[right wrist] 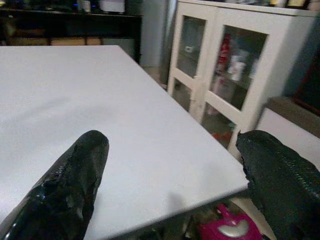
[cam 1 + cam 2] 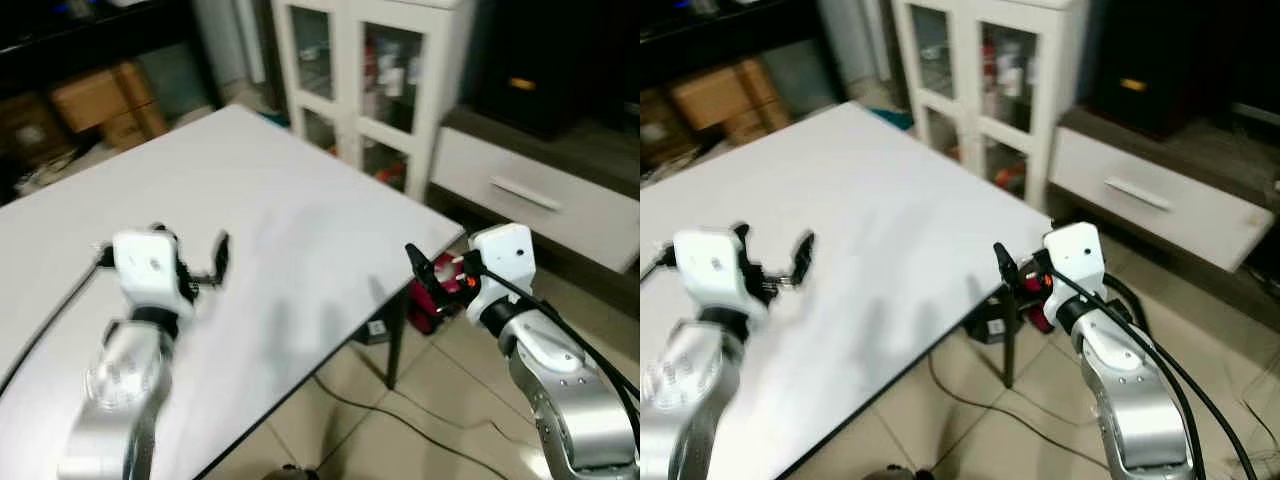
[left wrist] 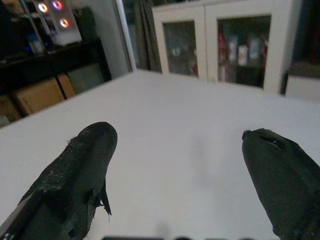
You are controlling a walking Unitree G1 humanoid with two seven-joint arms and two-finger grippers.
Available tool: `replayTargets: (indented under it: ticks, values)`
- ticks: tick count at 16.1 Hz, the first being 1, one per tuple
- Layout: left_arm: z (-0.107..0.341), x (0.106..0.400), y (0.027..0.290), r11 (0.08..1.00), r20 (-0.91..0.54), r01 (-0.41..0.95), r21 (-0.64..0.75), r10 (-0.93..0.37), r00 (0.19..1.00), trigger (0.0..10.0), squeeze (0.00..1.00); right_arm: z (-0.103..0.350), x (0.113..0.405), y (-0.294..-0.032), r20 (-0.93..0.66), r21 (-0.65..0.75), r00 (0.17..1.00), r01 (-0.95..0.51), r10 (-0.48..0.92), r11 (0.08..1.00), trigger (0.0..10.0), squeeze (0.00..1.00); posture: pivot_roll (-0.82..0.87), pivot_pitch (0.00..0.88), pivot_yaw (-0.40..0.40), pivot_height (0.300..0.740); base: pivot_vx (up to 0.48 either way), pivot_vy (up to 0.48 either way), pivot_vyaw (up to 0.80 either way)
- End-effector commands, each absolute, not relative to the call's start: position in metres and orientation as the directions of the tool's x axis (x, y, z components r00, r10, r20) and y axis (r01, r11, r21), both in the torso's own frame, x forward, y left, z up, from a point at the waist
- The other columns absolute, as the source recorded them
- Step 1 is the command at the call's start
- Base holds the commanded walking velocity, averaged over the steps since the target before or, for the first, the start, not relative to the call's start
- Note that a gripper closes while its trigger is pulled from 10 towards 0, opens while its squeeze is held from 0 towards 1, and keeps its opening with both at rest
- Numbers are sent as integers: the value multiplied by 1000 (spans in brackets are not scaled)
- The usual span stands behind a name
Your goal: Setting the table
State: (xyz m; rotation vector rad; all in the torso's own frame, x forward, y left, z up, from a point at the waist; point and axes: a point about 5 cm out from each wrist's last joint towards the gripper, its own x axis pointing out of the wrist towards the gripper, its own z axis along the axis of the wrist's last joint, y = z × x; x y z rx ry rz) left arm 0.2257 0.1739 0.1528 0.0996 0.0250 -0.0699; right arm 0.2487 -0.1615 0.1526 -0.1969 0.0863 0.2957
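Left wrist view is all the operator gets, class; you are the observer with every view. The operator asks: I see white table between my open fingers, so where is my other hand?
Observer: The right hand is open, held just off the table's corner, nearest the cabinet.
Operator: Anything on the floor there?
Observer: A pink object lies under that corner, near the table leg.
Operator: What stands beside the cabinet?
Observer: A low white drawer unit, on the cabinet's right.
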Motion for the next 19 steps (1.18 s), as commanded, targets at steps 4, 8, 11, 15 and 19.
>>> replayTargets:
  ticks: [4,8,11,15,19]
  values:
    - [149,211,188,988,-57,-27,150,36,998,10000,349,148,246,-155,-118,-103,933,-351,339,931,10000,1000,-75,0,104,740,0,0,800]
    - [147,208,191,984,-79,-44,170,58,995,10000,0,146,245,-156,-118,-91,937,-341,330,936,10000,1000,-72,0,120,740,0,0,800]
    - [147,205,188,986,-79,-46,163,59,995,10000,0,145,243,-157,-120,-84,941,-326,315,942,10000,1000,-72,0,119,740,0,0,800]
    - [148,202,184,984,-71,-70,165,83,994,10000,0,142,245,-156,-121,-43,948,-302,295,952,10000,1000,-47,0,95,740,0,0,800]
    - [150,200,184,982,-66,-86,170,98,993,10000,0,141,249,-152,-115,-27,942,-321,316,947,10000,1000,-31,0,79,740,0,140,800]
